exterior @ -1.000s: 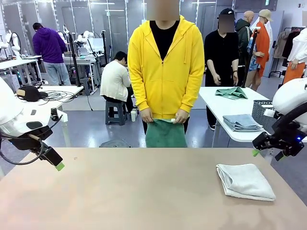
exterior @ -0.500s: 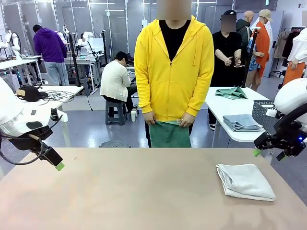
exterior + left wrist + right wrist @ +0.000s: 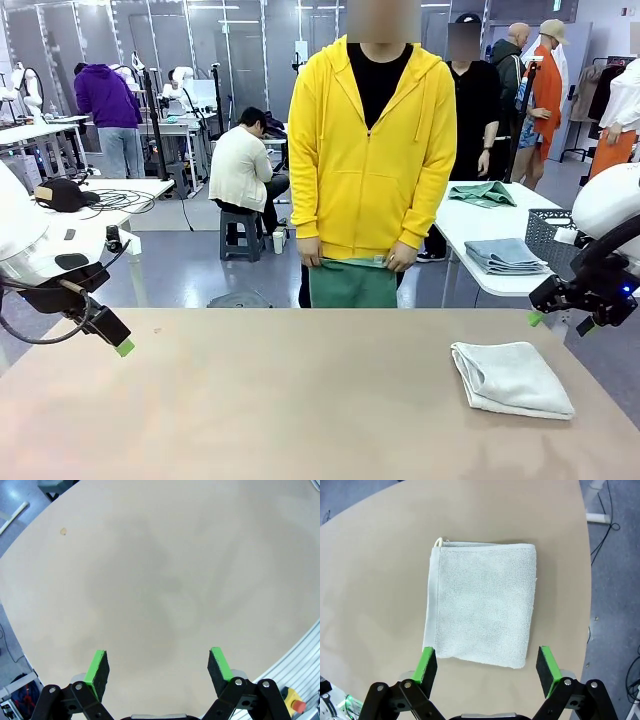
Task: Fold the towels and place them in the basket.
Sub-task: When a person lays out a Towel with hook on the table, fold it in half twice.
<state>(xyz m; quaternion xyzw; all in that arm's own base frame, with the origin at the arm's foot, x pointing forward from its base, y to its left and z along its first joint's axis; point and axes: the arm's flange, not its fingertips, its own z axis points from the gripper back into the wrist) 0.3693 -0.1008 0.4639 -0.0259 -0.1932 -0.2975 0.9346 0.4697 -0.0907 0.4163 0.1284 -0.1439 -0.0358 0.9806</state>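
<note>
A folded off-white towel (image 3: pixel 510 378) (image 3: pixel 482 610) lies on the tan table's right side. My right gripper (image 3: pixel 557 320) (image 3: pixel 490 665) hovers open well above the table, jaws wide and holding nothing. At the table's left side, my left gripper (image 3: pixel 122 345) (image 3: pixel 157 667) hangs open over bare tabletop. Across the table a person in a yellow hoodie grips a green towel (image 3: pixel 352 285) by its top edge with both hands; it hangs behind the far table edge. The dark mesh basket (image 3: pixel 545 232) stands at the back right, partly hidden by my right arm.
A white side table (image 3: pixel 450 215) behind the right end carries a stack of grey-blue towels (image 3: pixel 505 255) and a green one (image 3: pixel 483 193). The tan table (image 3: pixel 280 400) has a rounded edge, with cables on the floor beyond it.
The person has stepped a little to the picture's right and stands closer to the table, still holding the green towel. Neither arm has moved.
</note>
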